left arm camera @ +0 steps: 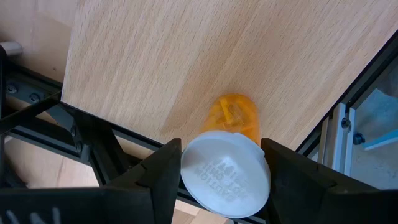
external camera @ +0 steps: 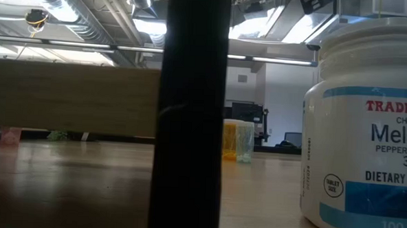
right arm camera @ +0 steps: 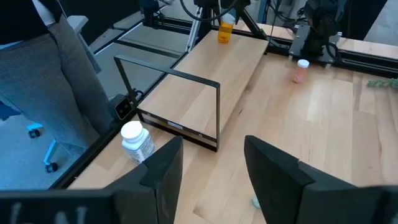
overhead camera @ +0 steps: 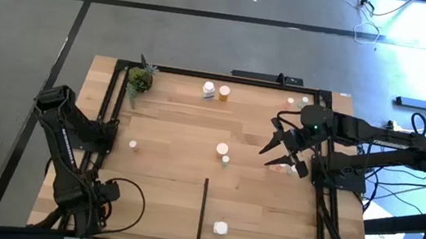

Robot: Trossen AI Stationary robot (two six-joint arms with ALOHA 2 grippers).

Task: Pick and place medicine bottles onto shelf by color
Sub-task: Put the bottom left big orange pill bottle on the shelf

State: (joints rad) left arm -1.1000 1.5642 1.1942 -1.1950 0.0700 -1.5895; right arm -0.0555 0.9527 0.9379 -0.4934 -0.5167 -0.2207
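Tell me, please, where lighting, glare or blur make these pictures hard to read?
High view: daylight glare whitens the floor at top right; the shelf is evenly lit. Low view: dim and backlit by ceiling lights; a dark post blocks the middle, and the white bottle looms large at the right edge. Left wrist view: the cap is slightly soft. Right wrist view: evenly lit.

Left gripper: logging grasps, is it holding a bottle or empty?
Holding: the left gripper has both fingers against the white cap of an orange bottle.
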